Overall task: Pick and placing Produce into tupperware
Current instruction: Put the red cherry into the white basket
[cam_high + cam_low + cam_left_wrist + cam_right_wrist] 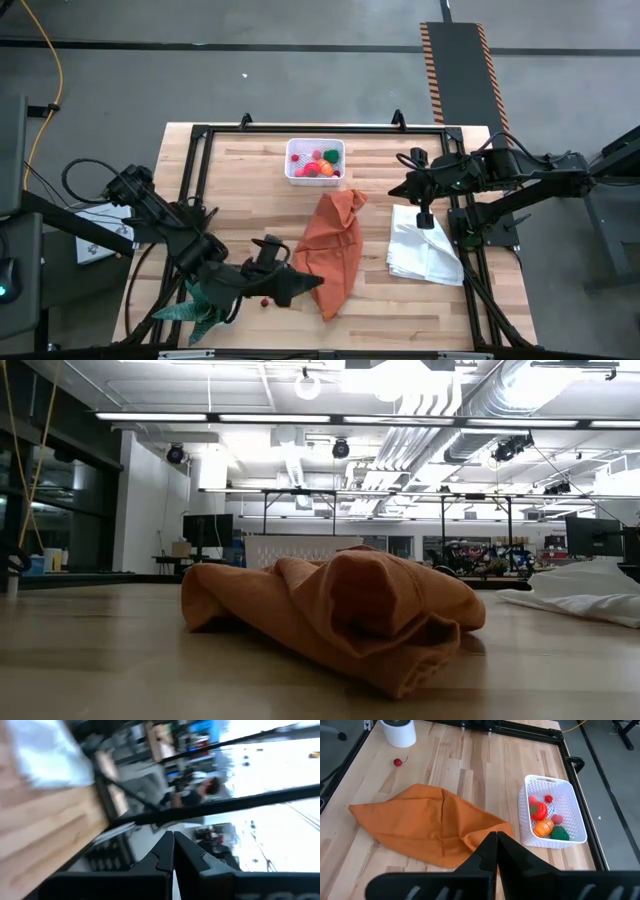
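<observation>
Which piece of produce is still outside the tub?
The small red cherry lying alone on the bare wood beyond the orange cloth; every other piece sits inside the white tub.

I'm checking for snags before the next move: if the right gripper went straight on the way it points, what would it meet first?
Probably the orange cloth: the shut right gripper points straight over its near edge, though its height above is unclear. The tupperware lies off to one side of that line.
</observation>
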Tool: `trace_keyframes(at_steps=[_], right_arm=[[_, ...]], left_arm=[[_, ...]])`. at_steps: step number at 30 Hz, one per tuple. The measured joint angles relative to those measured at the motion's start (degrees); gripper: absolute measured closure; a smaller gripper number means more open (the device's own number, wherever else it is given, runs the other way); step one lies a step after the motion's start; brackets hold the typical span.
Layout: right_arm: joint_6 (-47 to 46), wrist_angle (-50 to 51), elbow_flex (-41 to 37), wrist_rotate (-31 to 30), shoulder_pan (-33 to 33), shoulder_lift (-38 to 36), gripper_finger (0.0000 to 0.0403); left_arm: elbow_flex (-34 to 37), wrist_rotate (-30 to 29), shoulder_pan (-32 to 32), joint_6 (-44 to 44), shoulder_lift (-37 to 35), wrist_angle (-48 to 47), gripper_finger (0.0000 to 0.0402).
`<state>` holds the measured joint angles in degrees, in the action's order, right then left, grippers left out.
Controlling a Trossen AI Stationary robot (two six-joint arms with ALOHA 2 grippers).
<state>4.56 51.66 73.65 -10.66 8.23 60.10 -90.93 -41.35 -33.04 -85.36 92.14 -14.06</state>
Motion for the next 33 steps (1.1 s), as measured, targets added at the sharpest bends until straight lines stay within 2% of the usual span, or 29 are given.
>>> trace_keyframes(at_steps=[4,8,15,20,28,33], right_arm=[[0.0,0.3,0.0,0.0,0.0,0.0,0.0402],[0.0,1.0,0.0,0.0,0.0,0.0,0.0402],[1.2,1.9,0.0,0.0,0.0,0.0,0.0402],[1.9,1.9,0.0,0.2,0.0,0.0,0.0402],[1.9,2.3,0.0,0.3,0.0,0.0,0.0402],[1.9,2.3,0.0,0.3,0.0,0.0,0.0402]], left_arm=[[-0.2,-3.4,-0.9,11.8,0.8,13.1,0.0401],[-1.4,-8.4,-3.5,18.6,2.9,17.3,0.0401],[-8.6,-21.9,-9.4,22.0,6.7,11.8,0.0401],[-13.7,-28.5,-12.3,25.6,9.6,11.0,0.0401],[-17.9,-35.4,-14.3,27.5,15.1,11.0,0.0401],[-18.1,-35.7,-14.6,26.5,17.5,10.8,0.0401]])
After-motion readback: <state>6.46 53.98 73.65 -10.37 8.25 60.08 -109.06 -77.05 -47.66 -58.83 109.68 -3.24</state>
